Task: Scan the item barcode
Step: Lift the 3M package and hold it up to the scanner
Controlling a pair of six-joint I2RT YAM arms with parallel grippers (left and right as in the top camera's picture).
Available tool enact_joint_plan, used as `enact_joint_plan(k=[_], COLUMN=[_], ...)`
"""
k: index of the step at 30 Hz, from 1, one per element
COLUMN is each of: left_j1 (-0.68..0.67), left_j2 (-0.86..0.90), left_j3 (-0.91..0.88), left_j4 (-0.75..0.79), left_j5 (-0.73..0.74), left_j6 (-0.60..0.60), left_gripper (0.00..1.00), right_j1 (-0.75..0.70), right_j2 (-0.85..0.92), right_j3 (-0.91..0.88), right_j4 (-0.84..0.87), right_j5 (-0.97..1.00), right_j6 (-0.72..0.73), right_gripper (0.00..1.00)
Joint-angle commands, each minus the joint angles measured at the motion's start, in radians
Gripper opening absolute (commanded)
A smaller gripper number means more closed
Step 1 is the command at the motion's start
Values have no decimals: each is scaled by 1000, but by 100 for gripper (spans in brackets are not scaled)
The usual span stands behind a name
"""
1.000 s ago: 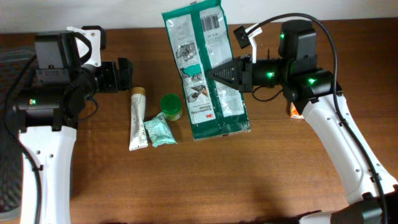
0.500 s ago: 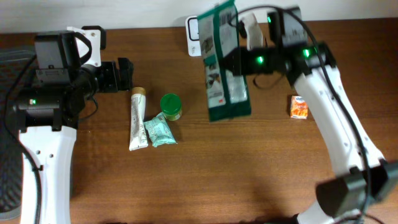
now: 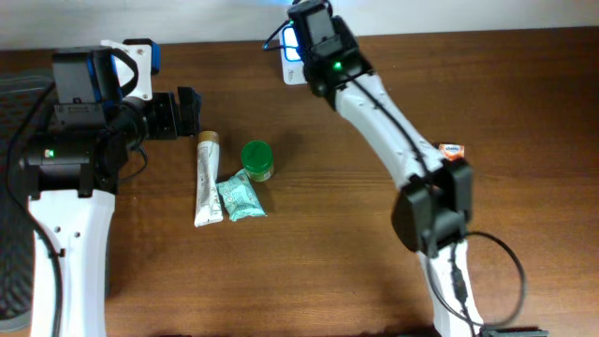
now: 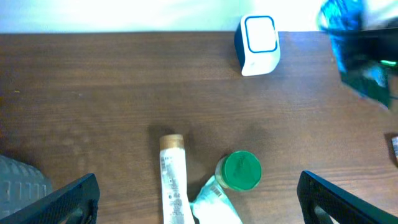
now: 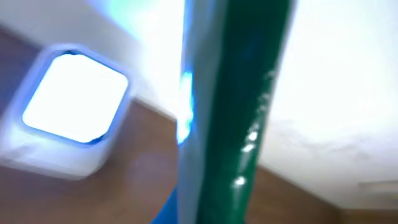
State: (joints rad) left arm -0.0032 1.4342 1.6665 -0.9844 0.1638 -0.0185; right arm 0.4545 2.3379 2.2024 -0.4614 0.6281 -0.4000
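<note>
Scan step: R fingers (image 3: 309,21) clamped on green pack (image 5: 249,106), edge-on beside lit scanner (image 5: 71,109), tabletop (image 3: 328,262) far edge; L fingers (image 4: 68,199) apart. Next, prob. turn barcode face toward scanner.

I'm counting one of each: one scanner (image 4: 259,43), one green pouch (image 5: 242,93), one tube (image 3: 206,178), one green-lidded jar (image 3: 256,159), one teal sachet (image 3: 240,198), one orange carton (image 3: 452,149).

Top-down, wrist close-ups; shared scanner (image 4: 260,38)

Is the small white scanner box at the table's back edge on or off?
On: the white scanner box shows a brightly glowing window with a blue rim.
</note>
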Motion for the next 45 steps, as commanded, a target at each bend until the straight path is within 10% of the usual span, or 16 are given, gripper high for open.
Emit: enact_joint_plan(k=[1,5,32,45], left_j1=[6,6,6,6], left_j2=[-10,-10,-10,-10], left_j3=[14,14,14,14], left_j4=[1,1,1,1], left_j5=[-4,-4,-4,-4], left_j6=[12,12,12,12], left_gripper=[99,99,99,99], right_j1=[-3,-2,57,63], right_j2=[98,188,220,8], right_j3=[15,14,13,14], right_j4=[175,257,196,32], right_j5=[276,286,391,370], right_j6=[-283,-491,-555,-384], right_gripper=[4,4,4,4])
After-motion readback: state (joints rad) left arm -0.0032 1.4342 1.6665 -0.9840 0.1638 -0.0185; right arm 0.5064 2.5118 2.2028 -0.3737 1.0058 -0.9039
